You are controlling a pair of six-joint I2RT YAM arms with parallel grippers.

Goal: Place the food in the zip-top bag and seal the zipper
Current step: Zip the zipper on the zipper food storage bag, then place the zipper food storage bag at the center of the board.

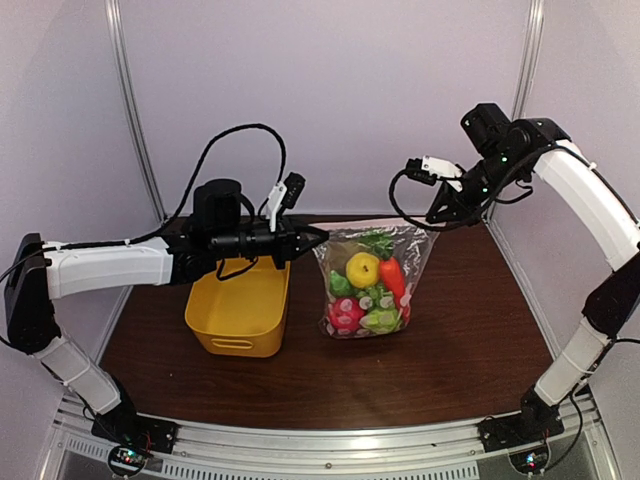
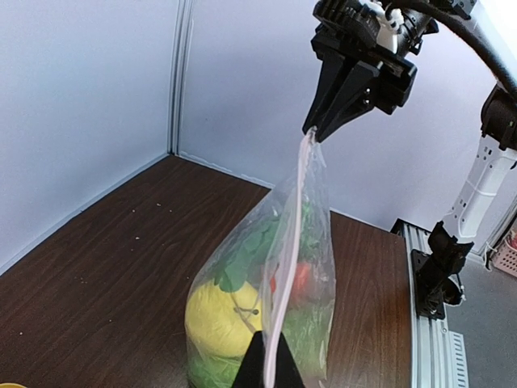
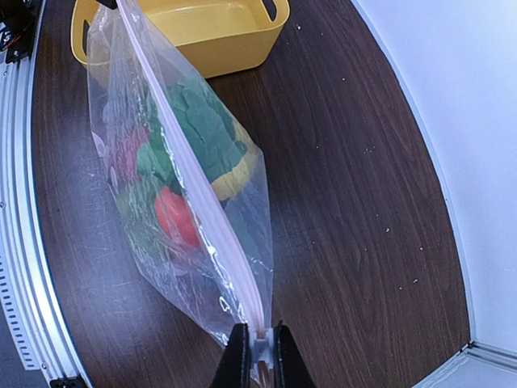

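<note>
Above the desk (image 1: 450, 340), left fingers (image 2: 252, 368) and right fingers (image 3: 236, 357) clamp the zipper (image 3: 194, 194) ends. Overpulling could slip one, dropping the zip-top bag (image 3: 246, 234).

- Readable text, labels, brands, numbers, signs: none found in any of the three views.
- zip-top bag (image 1: 418, 248): clear plastic, no lettering that can be read.
- yellow basket (image 1: 235, 340): plain wall, no marking legible.
- Arm housings: any marks too small to read.
</note>
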